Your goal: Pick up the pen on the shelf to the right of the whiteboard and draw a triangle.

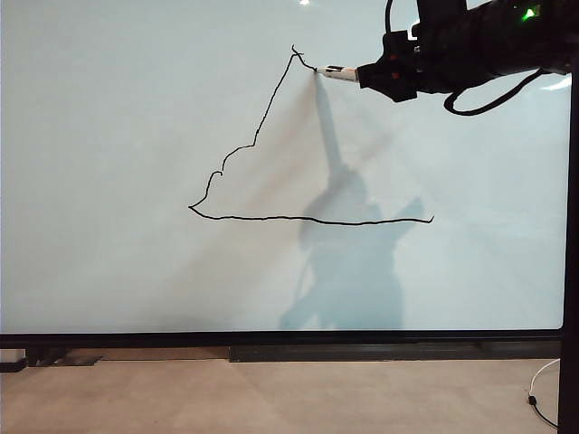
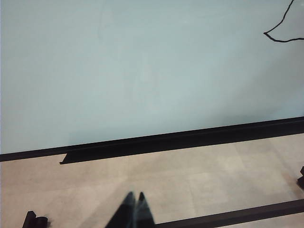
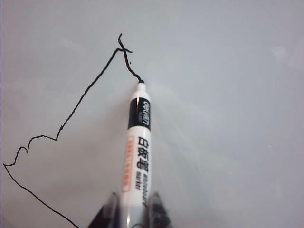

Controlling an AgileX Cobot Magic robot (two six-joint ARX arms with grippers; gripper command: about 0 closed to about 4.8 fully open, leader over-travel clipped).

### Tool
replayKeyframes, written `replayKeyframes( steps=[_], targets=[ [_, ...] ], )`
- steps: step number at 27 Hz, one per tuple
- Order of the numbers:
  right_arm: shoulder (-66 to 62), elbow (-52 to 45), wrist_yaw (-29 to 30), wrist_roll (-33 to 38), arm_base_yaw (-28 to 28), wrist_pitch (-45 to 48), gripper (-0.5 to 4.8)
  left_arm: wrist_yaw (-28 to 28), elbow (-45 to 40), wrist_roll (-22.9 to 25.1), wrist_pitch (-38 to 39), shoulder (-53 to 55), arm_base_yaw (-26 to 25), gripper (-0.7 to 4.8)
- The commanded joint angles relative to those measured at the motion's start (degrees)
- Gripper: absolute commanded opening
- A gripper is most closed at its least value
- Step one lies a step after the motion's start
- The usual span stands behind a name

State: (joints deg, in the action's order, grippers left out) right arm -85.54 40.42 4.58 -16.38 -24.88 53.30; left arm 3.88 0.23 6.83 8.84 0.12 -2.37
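Note:
My right gripper (image 3: 134,202) is shut on the pen (image 3: 137,147), a white marker with a black band and a dark tip. In the exterior view the right gripper (image 1: 366,77) reaches in from the upper right, and the pen (image 1: 336,72) has its tip on the whiteboard (image 1: 136,136) just right of the apex. The triangle (image 1: 271,218) shows a flat base, a wobbly left side up to the peak and a short stroke going down from the peak to the pen tip. The shelf is out of view. My left gripper (image 2: 135,195) is shut, empty, low over the floor.
The whiteboard's black lower frame (image 1: 271,338) runs along the beige floor (image 1: 271,398). A white cable (image 1: 543,393) lies at the lower right, beside a black upright post (image 1: 570,271). In the left wrist view the triangle's lower left corner (image 2: 275,37) shows on the whiteboard (image 2: 142,71).

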Motion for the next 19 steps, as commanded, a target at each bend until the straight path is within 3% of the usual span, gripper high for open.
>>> replayKeyframes(
  steps=[1, 19],
  targets=[
    [0.11, -0.63, -2.29, 0.59, 0.81, 0.76, -0.05, 0.20, 0.17, 0.04, -0.28, 0.04, 0.02, -0.05],
    [-0.02, -4.20, -2.08, 1.86, 2.93, 2.05, -0.05, 0.20, 0.17, 0.04, -0.31, 0.04, 0.02, -0.05]
  ],
)
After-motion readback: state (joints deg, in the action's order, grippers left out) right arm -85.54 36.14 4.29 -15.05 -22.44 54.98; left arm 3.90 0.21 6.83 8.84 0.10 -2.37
